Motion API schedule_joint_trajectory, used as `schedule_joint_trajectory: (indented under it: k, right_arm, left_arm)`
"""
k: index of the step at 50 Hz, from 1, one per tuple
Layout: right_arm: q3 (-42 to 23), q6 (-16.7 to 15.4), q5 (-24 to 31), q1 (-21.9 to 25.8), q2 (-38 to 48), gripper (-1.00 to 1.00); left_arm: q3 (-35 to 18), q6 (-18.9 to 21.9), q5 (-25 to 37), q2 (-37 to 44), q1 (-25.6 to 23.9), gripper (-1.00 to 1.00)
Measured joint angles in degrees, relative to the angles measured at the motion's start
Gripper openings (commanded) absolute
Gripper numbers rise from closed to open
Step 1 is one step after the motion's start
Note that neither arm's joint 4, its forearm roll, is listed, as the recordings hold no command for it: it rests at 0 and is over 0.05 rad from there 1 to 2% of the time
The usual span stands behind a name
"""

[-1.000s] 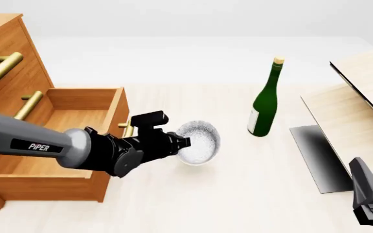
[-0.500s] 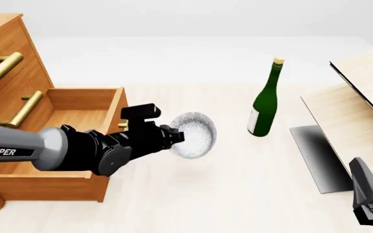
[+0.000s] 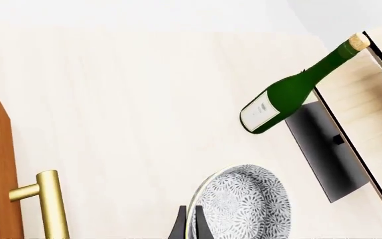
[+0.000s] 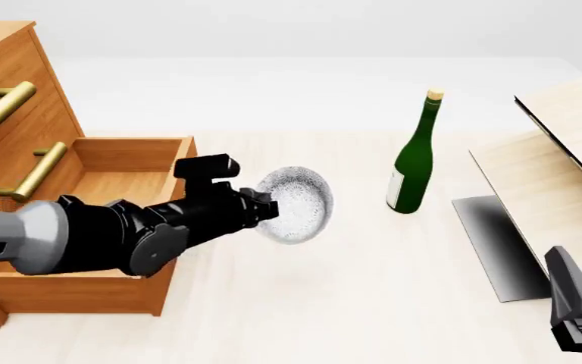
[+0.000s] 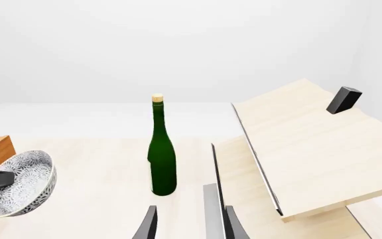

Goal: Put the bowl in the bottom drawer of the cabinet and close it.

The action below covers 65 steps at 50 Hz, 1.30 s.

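- The left arm [image 4: 89, 235] has a smooth light-grey cylindrical forearm link that gives way to glossy black rounded wrist housings.
- A black boxy block [image 4: 205, 167] sits on the wrist at its 12 o'clock side.
- The left gripper [image 3: 189, 226] shows thin dark-grey blade fingers.
- The right gripper [image 5: 185, 224] has dark-grey tapered fingers; its angular dark-grey body sits at 5 o'clock in the front view.

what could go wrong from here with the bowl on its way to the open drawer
The left gripper pinches only the rim of the small speckled white-grey bowl, which hangs tilted on edge, so it might slip or swing. Swinging toward the open bottom drawer, it could clip that drawer's wooden front or its brass bar handle.
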Motion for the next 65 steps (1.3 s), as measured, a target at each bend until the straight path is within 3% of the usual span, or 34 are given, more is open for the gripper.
schedule_joint_trajectory:
  k: [65]
  right_arm:
    - [0.0, 0.0, 0.0, 0.0, 0.0, 1.00]
  left_arm:
    - [6.9, 6.8, 6.8, -20.4, 4.4, -1.00]
